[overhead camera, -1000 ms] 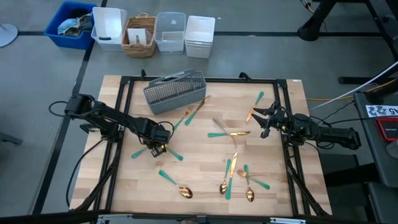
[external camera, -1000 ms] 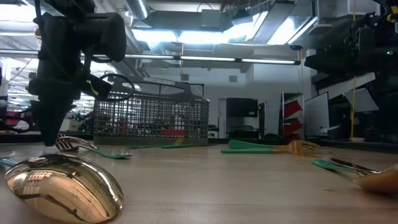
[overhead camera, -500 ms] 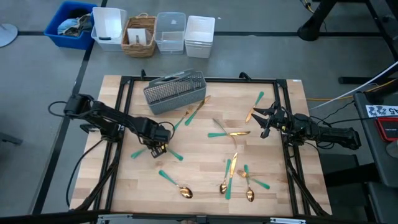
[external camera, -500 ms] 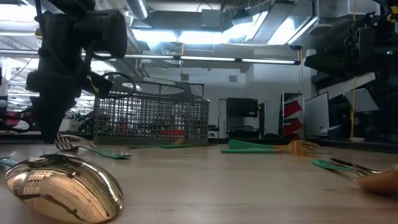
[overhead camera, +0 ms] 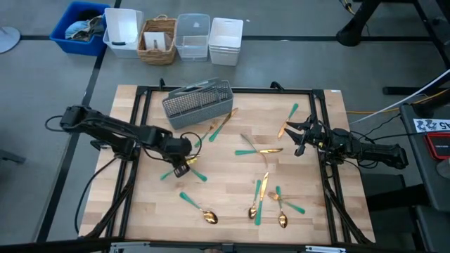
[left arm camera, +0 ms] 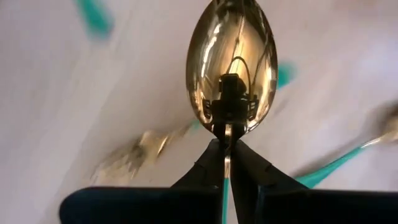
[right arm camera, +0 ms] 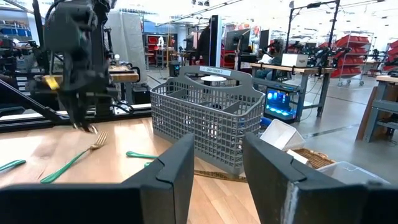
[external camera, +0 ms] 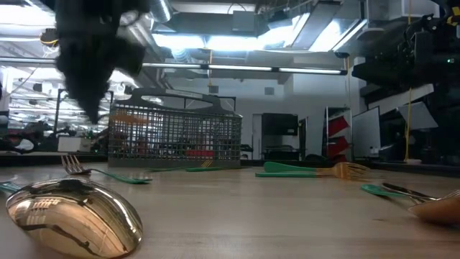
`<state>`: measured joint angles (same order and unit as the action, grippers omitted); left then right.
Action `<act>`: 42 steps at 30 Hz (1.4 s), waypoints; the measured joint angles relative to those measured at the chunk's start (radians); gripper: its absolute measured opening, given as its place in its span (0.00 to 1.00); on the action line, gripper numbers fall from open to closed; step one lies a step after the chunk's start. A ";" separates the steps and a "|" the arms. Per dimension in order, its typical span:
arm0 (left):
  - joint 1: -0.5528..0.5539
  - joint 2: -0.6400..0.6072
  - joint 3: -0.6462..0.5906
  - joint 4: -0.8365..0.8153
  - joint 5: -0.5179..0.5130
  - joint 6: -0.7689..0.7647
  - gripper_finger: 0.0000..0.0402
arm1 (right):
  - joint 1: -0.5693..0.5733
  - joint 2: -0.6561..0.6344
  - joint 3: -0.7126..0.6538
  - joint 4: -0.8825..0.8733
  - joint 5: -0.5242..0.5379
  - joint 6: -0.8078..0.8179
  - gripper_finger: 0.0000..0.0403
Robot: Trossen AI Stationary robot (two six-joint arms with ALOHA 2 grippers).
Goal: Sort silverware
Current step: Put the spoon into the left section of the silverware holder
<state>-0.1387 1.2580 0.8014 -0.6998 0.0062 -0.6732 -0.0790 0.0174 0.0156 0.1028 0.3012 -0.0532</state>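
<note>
The silverware has gold heads and teal handles. One spoon (left arm camera: 231, 62) is in my left gripper (left arm camera: 225, 146), which is shut on it above the table's left middle (overhead camera: 181, 160). Other pieces lie flat on the wood: a fork (overhead camera: 199, 176) beside the left gripper, a spoon (overhead camera: 200, 209) near the near edge, a fork (overhead camera: 221, 125) by the caddy, and several around the middle (overhead camera: 261, 184). My right gripper (overhead camera: 299, 135) hovers open at the table's right side, touching nothing. The low view shows the left gripper (external camera: 92, 108) above the table. My left gripper pinches the spoon at its neck (left arm camera: 226, 130), just behind the gold bowl, between its two fingers. The bowl stands out beyond the fingertips and the teal handle (left arm camera: 224, 199) runs back between them, so the fingers lie along the spoon. The spoon is lifted clear of the table.
A grey mesh caddy (overhead camera: 198, 103) stands on the far left part of the table, also seen in the right wrist view (right arm camera: 208, 124). Bins and a basket (overhead camera: 158, 39) sit beyond the far edge. A black frame (overhead camera: 137, 126) edges the wooden top.
My left gripper has risen from the table and moved slightly toward the caddy, taking the spoon up with it. The fork beside it has stayed on the wood. The right arm has kept still.
</note>
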 joint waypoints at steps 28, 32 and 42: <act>0.187 -0.317 0.003 0.412 -1.118 0.505 0.02 | 0.000 0.000 0.000 0.000 0.000 0.000 0.34; 0.230 -0.267 0.003 0.367 -1.118 0.459 0.02 | 0.000 0.000 0.000 0.000 -0.006 0.000 0.34; 0.259 -0.091 0.002 0.242 -1.119 0.249 0.02 | 0.000 0.000 0.000 0.000 -0.007 0.000 0.34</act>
<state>0.1207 1.1667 0.8036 -0.4583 -1.1123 -0.4238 -0.0789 0.0172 0.0158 0.1024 0.2941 -0.0532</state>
